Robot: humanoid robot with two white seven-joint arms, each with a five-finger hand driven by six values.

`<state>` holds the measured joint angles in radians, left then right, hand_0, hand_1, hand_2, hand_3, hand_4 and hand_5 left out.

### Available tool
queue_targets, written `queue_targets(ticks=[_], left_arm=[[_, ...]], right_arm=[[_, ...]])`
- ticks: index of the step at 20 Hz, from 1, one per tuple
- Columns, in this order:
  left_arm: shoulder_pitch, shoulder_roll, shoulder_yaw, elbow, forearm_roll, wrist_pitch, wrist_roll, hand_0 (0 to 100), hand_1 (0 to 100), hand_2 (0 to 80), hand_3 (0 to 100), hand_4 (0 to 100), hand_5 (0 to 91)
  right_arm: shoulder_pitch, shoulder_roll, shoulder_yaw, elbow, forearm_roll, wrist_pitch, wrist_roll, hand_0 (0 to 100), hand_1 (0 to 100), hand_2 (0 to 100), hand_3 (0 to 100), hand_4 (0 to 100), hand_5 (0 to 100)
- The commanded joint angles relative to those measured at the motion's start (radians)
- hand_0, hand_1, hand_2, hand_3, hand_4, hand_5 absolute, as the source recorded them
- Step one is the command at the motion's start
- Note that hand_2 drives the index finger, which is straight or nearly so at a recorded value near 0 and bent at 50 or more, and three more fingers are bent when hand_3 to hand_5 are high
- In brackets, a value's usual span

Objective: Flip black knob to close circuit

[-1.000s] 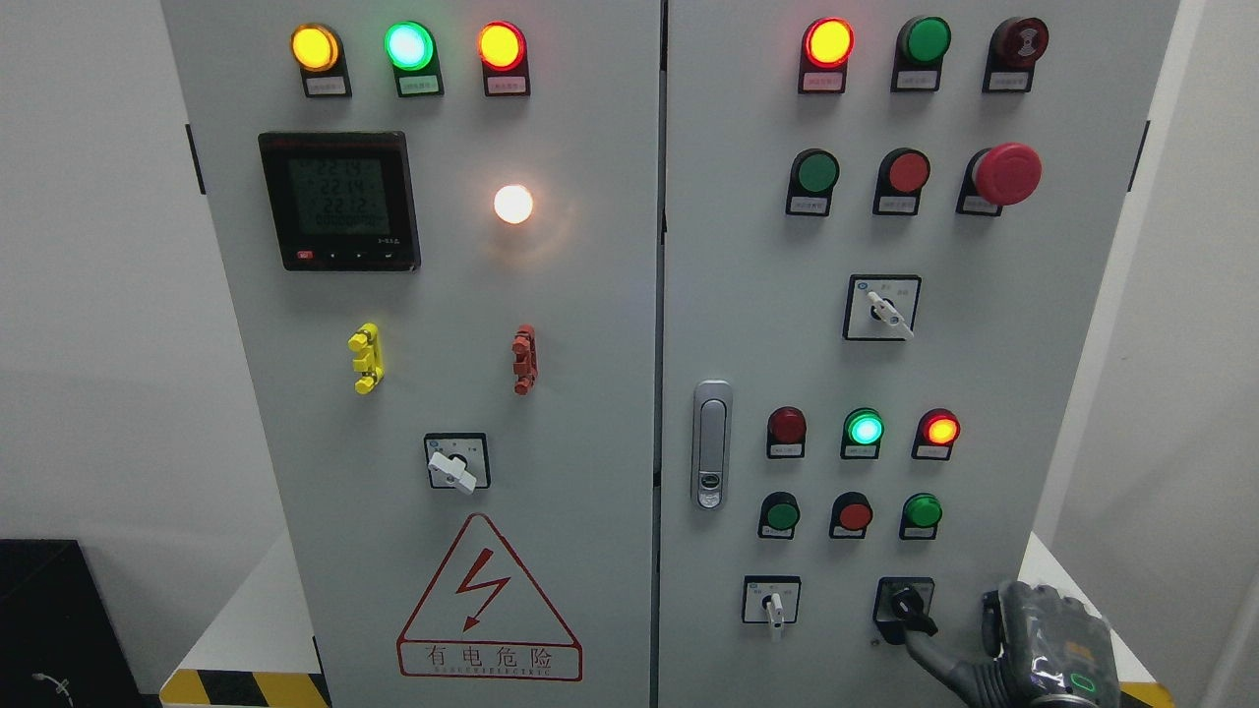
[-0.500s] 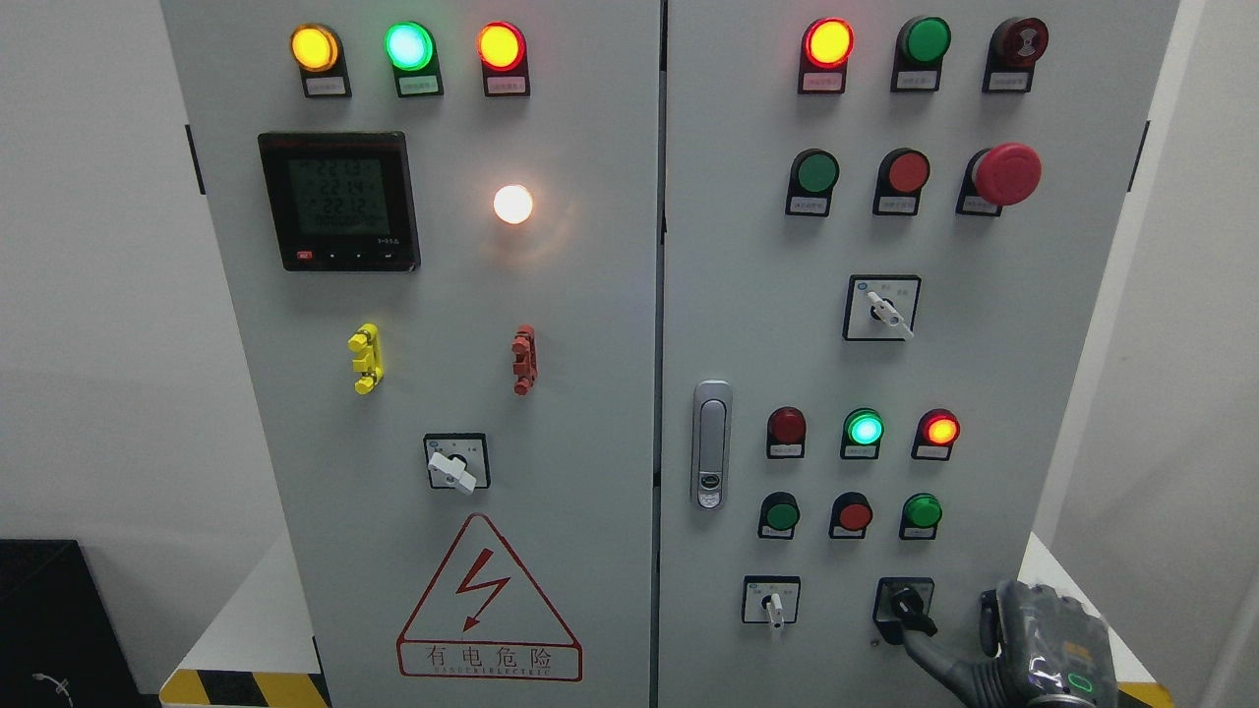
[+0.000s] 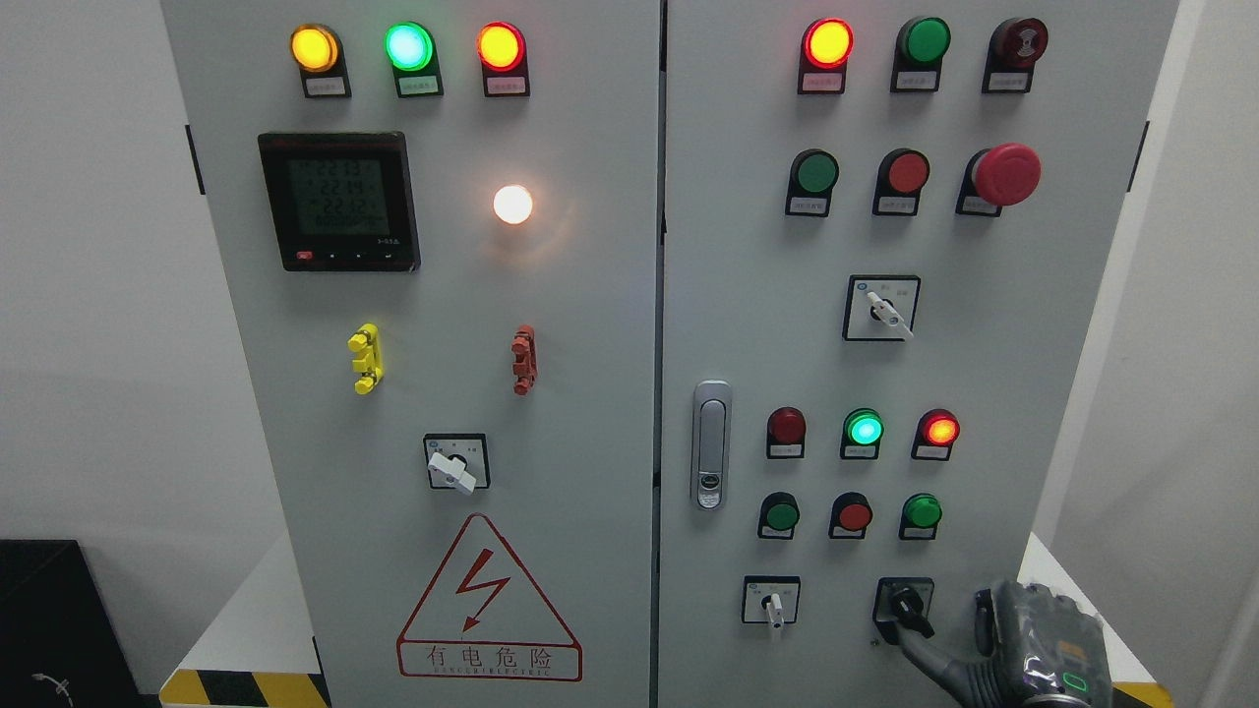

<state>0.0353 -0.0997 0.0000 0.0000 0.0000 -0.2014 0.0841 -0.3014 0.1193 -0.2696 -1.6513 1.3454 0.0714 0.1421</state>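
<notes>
The black knob [image 3: 907, 608] sits in a square switch plate at the bottom right of the grey cabinet's right door [image 3: 984, 393]. Its handle points down and slightly right. My right hand [image 3: 941, 629] comes in at the lower right corner, wrapped in clear film, with its back [image 3: 1043, 639] towards me. One dark finger [image 3: 929, 661] stretches up and left, its tip touching the knob's lower end. Another digit stands apart at the hand's left side. Nothing is grasped. The left arm does not show.
A white selector switch [image 3: 773, 605] sits just left of the knob. Above it are a row of push buttons [image 3: 854, 514] and lit lamps [image 3: 864, 429]. A door handle [image 3: 710, 442] is near the seam. The cabinet's right edge is close to the hand.
The hand has crept slightly left and up. The knob's handle has turned a little from lower right towards vertical under the fingertip.
</notes>
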Motion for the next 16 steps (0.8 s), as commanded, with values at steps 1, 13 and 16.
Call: queue_targets(ticks=[1, 13, 16], left_arm=[[0.000, 0.000, -0.020, 0.021, -0.021, 0.000, 0.000, 0, 0, 0.0, 0, 0, 0.0], [0.000, 0.000, -0.020, 0.021, -0.020, 0.000, 0.000, 0, 0, 0.0, 0, 0, 0.0], [0.000, 0.000, -0.020, 0.023, -0.021, 0.000, 0.000, 0, 0, 0.0, 0, 0, 0.0]], right_arm=[[0.005, 0.002, 0.009, -0.001, 0.003, -0.001, 0.001, 0, 27, 76, 92, 74, 73], [0.021, 0.003, 0.035, -0.002, 0.006, -0.001, -0.003, 0, 28, 76, 92, 74, 73], [0.021, 0.005, 0.039, -0.002, 0.006, -0.001, -0.004, 0, 28, 76, 92, 74, 73]])
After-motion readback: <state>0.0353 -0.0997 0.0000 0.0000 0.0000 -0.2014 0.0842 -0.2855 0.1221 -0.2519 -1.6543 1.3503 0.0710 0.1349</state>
